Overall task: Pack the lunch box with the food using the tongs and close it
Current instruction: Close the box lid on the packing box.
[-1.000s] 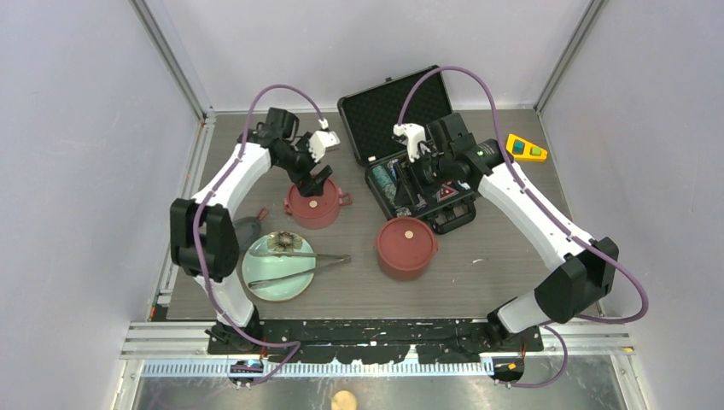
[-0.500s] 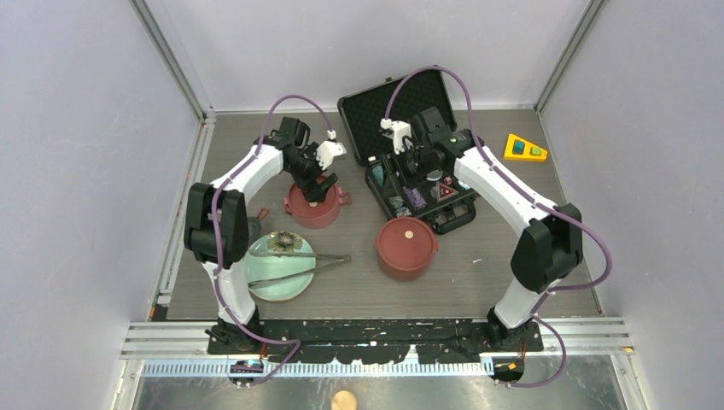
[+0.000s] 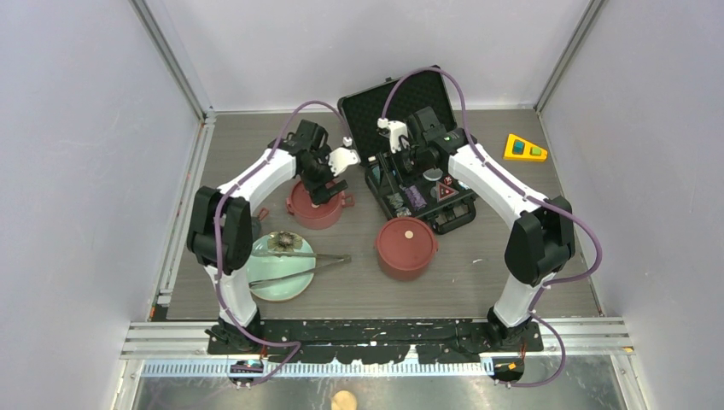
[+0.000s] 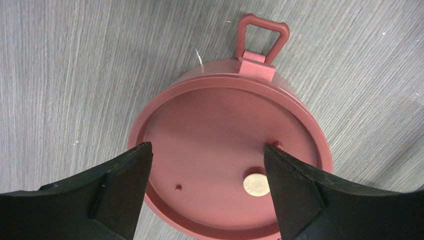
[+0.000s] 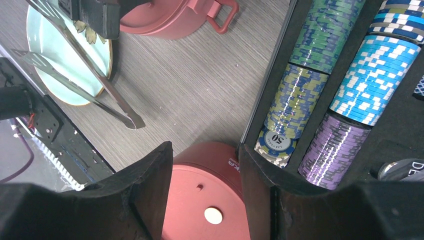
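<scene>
Left gripper point(image 4: 207, 152) hovered above maroon-red round lunch box tier point(image 4: 225, 120) with flat red lid. Fingers spread wide, pinching nothing, lid showing between them. Right gripper point(image 5: 205, 150) fingers also apart, empty. Second lidded red tier point(image 5: 205, 205) lay below their gap, black case of poker chip stacks point(image 5: 325, 85) beside one finger. Slim silver metal tongs point(image 5: 131, 120) lay across pale green plate point(image 5: 50, 65), well beyond other finger.

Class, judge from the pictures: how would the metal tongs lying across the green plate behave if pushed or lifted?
The tongs look thin and shiny, so probably light but slippery. Lying across the plate rim, they may rock or slide when nudged.
</scene>
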Motion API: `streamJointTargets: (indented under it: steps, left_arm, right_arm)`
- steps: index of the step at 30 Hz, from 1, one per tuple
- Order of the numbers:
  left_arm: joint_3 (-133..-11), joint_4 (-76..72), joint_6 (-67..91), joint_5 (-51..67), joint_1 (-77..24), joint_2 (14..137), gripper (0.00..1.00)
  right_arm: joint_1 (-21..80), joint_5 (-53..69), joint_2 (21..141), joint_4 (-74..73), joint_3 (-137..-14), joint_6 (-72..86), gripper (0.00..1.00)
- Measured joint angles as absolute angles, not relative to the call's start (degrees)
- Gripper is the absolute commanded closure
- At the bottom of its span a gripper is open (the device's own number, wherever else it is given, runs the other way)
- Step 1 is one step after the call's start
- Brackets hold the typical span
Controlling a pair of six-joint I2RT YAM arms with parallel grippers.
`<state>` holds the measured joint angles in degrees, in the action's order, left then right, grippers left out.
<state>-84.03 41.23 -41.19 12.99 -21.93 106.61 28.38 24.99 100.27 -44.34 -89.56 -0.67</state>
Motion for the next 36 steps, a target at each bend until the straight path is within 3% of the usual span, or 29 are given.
streamJointTargets:
  steps: [6,13,25,30,36]
  left_arm:
    - [-87.7,44.7,-40.9,15.1,-21.4,109.9,0.26]
    - [-89.7,47.4,-40.4,16.1,-21.1,111.6,0.24]
    - [-86.8,44.2,-40.6,7.2,-24.0,107.9,0.16]
    - [-87.9,47.8,-38.1,11.1,-22.0,107.9,0.22]
    - [-90.7,51.0,-37.8,18.0,-21.5,107.5,0.38]
  right_arm:
    - [28.4,25.2,100.2,-44.3,-89.6,-0.6,0.44]
    - [28.2,25.3,99.6,-44.4,-89.6,-0.6,0.44]
    - [26.8,25.6,97.3,-44.9,-89.1,-0.7,0.44]
    - [26.5,25.7,96.2,-45.3,-88.7,-0.7,0.44]
    - [26.5,25.9,95.2,-45.5,-88.0,-0.7,0.44]
